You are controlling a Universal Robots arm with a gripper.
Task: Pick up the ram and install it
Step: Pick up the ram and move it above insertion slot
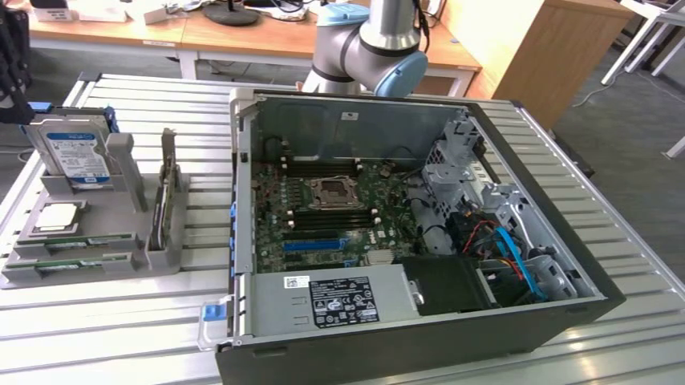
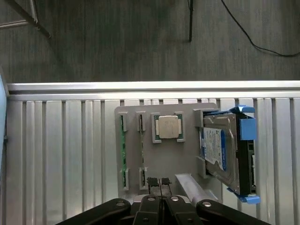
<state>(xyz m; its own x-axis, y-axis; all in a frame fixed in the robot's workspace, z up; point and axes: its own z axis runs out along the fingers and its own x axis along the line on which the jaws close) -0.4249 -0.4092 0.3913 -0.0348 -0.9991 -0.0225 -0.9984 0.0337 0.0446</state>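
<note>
On the slatted metal table (image 2: 61,154), the ram (image 2: 123,150) sits edge-on in its grey holder (image 2: 164,159) — end effector (image 2: 159,182) pinched shut, empty.

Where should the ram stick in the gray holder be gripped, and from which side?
Pinch the ram across its two flat faces, mid-length on the exposed top edge, coming straight down: it stands on edge in the gray holder, its ends seated in slots.

Ram (image 1: 86,242): green. Hard drive (image 1: 75,156): silver, blue-and-white label, blue side rails. Processor (image 1: 56,216): silver. Holder (image 1: 160,257): plain grey. Computer case (image 1: 428,353): black; motherboard (image 1: 332,220): dark green. Table (image 1: 107,329): pale silver, striped with parallel slats.
</note>
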